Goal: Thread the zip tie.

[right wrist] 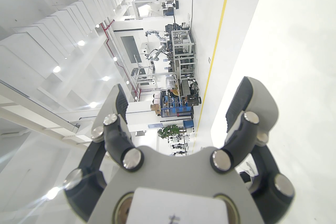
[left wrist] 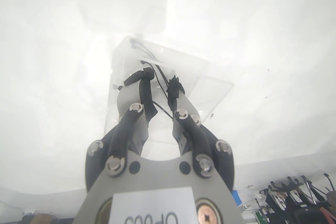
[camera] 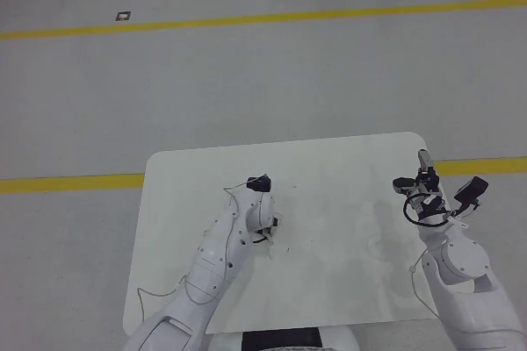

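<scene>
A small clear plastic box (left wrist: 210, 83) stands on the white table (camera: 334, 175), with thin black zip ties (left wrist: 143, 61) lying inside it. My left gripper (left wrist: 159, 79) points down into this box near the table's middle left (camera: 268, 228). Its black-tipped fingers (left wrist: 143, 78) are a little apart, and a zip tie strand runs between them without being clamped. My right gripper (right wrist: 181, 93) is raised at the table's right edge (camera: 424, 162), open, with nothing between its fingers, pointing out toward the room.
The table top (right wrist: 302, 51) around the box is bare white surface. Yellow floor lines (camera: 246, 19) run beyond the far edge. Racks and machines stand far off in the hall.
</scene>
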Tool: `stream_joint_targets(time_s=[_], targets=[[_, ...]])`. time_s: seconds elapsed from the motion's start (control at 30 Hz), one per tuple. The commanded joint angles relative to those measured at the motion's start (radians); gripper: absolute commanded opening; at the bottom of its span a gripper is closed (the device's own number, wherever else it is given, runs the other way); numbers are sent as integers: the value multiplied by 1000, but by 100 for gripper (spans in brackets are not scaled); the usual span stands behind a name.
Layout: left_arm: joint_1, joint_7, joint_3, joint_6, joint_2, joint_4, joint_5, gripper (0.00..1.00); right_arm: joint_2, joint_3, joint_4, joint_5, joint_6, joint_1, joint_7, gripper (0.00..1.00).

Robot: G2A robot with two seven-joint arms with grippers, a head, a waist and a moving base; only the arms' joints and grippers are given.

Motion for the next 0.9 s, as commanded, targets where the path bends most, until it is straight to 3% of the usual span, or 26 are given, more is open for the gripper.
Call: stream_joint_targets(time_s=[0.0, 0.23, 0.4, 0.7, 0.87], targets=[[-3, 1, 1, 0, -1, 5, -1, 12, 0, 0, 0, 0, 0, 0, 0, 100], [-2, 3, -4, 0, -1, 9, 3, 0, 0, 0, 0, 0, 0, 0, 0, 100], [8, 0, -6, 0, 0, -5, 10, 0, 0, 0, 0, 0, 0, 0, 0, 100], [58, -55, -13, 0, 11, -134, 48, 0, 0, 0, 0, 0, 0, 0, 0, 100], [88, -55, -9, -8, 20, -184, 59, 0, 0, 0, 0, 0, 0, 0, 0, 100]])
